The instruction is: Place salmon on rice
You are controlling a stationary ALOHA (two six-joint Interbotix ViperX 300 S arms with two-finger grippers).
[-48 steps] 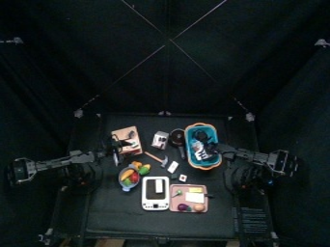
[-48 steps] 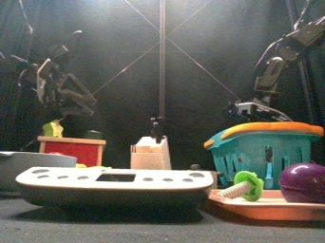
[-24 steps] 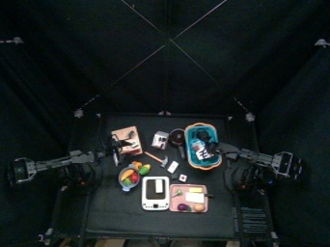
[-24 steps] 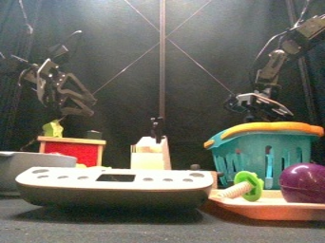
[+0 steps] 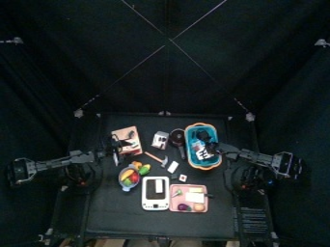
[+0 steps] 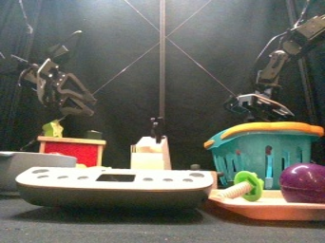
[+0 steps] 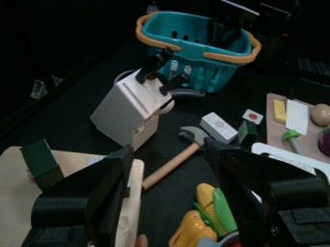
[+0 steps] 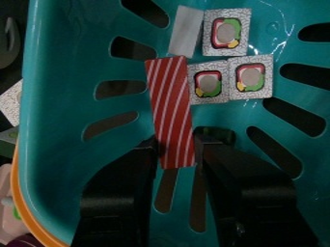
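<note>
Right claw hanging over the basket, jaws spread and empty

The right claw (image 8: 165,198) is hovering, released, just above the teal basket (image 8: 77,116), barely higher than a second ago, so pickup seems not yet begun. Directly beneath it the salmon (image 8: 172,106), a red-and-white striped strip, is lying flat on the basket floor beside small sushi squares (image 8: 230,79). The left claw (image 7: 175,207) is resting spread over the tabletop (image 7: 77,96).

black curtains (image 5: 165,39), small black table (image 5: 100,212)
</note>
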